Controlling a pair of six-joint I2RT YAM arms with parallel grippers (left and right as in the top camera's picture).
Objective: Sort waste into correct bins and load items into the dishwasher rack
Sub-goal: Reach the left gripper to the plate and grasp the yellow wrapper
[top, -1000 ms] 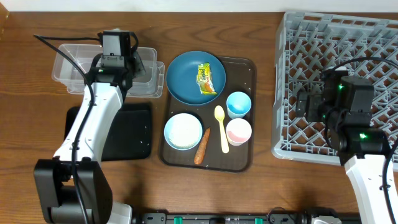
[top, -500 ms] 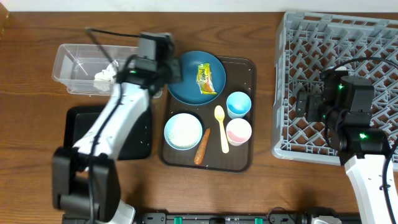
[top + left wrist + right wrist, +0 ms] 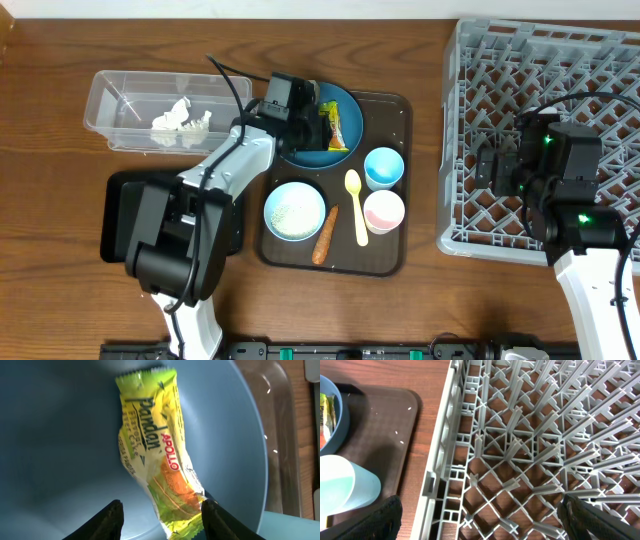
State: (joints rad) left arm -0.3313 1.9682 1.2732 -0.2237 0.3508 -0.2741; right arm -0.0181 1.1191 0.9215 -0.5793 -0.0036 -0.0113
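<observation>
My left gripper is open just above the dark-blue plate. In the left wrist view its fingertips straddle the lower end of the yellow-green snack wrapper, which lies on the plate. The crumpled white tissue lies in the clear tub. The white bowl holds rice. The carrot, yellow spoon, light-blue cup and pink cup lie on the brown tray. My right gripper is open and empty over the left edge of the grey rack.
The shallow black tub lies left of the tray, partly under my left arm. A few rice grains lie on the tray. The light-blue cup shows at the left of the right wrist view.
My left arm has swung right from the clear tub to over the blue plate, leaving the tissue in the tub. The right arm has not moved.
</observation>
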